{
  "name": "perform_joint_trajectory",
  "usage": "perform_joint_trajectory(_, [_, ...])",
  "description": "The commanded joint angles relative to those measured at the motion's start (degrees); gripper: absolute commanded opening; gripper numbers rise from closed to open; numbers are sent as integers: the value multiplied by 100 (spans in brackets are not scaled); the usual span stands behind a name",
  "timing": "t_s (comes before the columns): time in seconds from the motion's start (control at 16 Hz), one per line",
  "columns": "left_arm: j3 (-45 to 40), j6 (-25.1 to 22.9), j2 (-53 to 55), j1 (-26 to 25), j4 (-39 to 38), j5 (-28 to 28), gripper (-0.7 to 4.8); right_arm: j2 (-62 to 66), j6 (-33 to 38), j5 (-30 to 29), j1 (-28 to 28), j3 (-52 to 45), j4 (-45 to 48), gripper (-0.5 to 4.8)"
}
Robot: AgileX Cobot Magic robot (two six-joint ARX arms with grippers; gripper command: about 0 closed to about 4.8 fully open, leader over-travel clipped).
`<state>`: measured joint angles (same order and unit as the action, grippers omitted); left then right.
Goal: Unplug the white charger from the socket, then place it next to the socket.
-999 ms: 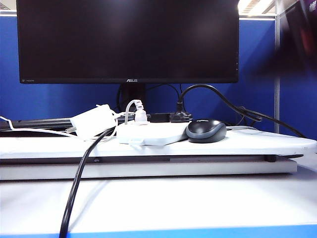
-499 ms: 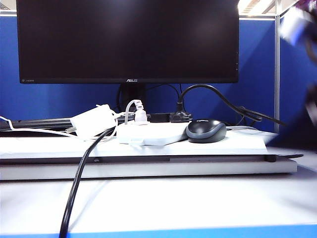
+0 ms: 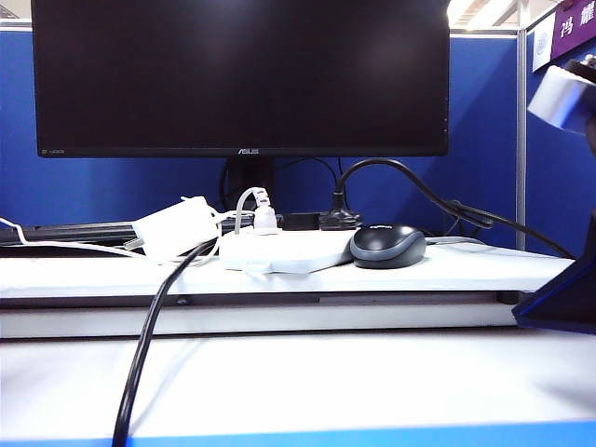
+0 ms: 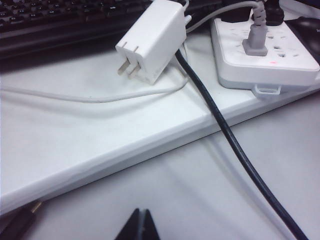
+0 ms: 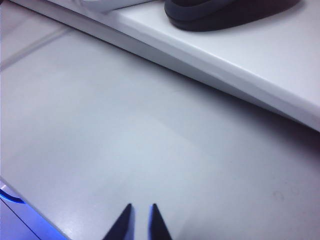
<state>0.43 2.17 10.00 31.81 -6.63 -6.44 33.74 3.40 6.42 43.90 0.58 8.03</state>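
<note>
The white charger (image 3: pixel 175 228) lies on its side on the raised white shelf (image 3: pixel 466 270), just left of the socket (image 3: pixel 289 250). Its prongs are bare and point away from the socket. The left wrist view shows the charger (image 4: pixel 152 42) beside the socket (image 4: pixel 265 55), its thin white cable looping across the shelf. My left gripper (image 4: pixel 141 212) is shut and empty, over the lower desk in front of the shelf. My right gripper (image 5: pixel 141 207) hovers over the lower desk below the mouse, jaws a narrow gap apart and holding nothing.
A rounded white plug with a grey collar (image 4: pixel 256 42) sits in the socket. A dark grey mouse (image 3: pixel 387 245) rests right of the socket. A black cable (image 3: pixel 149 326) runs down over the shelf edge. A monitor (image 3: pixel 240 74) and keyboard (image 4: pixel 50 20) stand behind. Part of the right arm (image 3: pixel 563 298) fills the exterior view's right edge.
The right arm has swung at the right edge of the exterior view, from a blur high up to a dark part low by the shelf's end. Charger, socket and mouse have not moved.
</note>
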Motion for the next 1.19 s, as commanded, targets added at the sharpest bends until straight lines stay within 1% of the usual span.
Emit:
perform_joint_trajectory(0.06, [-4, -22, -4, 0, 50, 20, -4, -11, 0, -13, 4, 24, 79, 45])
perform_joint_trajectory(0.25, [-4, -24, -4, 0, 48, 15, -4, -114, 2, -4, 7, -26, 133, 45])
perform_joint_trajectory(0.37, [-4, -24, -7, 0, 48, 26, -4, -258, -2, 7, -9, -28, -105, 45])
perform_joint_trajectory(0.5, [-4, -24, -11, -2, 50, 17, -4, -612, -2, -7, -17, -28, -184, 45])
perform_joint_trajectory(0.62, [-2, -22, -13, -59, 50, 24, -4, -1294, 0, -17, -284, -28, -179, 45])
perform_joint_trajectory(0.69, [-2, -22, -31, -208, 52, 24, -4, -1679, 0, -9, -535, -28, -181, 45])
perform_joint_trajectory(0.75, [-2, -24, -59, -442, 52, 24, -4, -2159, -2, -9, -933, -28, -184, 45])
perform_joint_trajectory(0.81, [-2, -22, -90, -577, 50, 24, -4, -2339, -2, -11, -1106, -28, -181, 45])
perform_joint_trajectory(0.94, [-2, -24, -350, -1353, 55, 20, -4, -2944, -2, -9, -1746, -28, -195, 45])
perform_joint_trajectory(1.0, [-2, -24, -490, -1633, 52, 4, -4, -3143, -2, -11, -1982, -28, -249, 45])
perform_joint_trajectory(1.12, [-2, -24, -697, -1998, 35, 4, -4, -3279, -2, 9, -2181, -28, -518, 45])
perform_joint_trajectory(1.19, [-2, -22, -737, -2050, 7, 4, -4, -3276, -2, 7, -2212, -28, -632, 45])
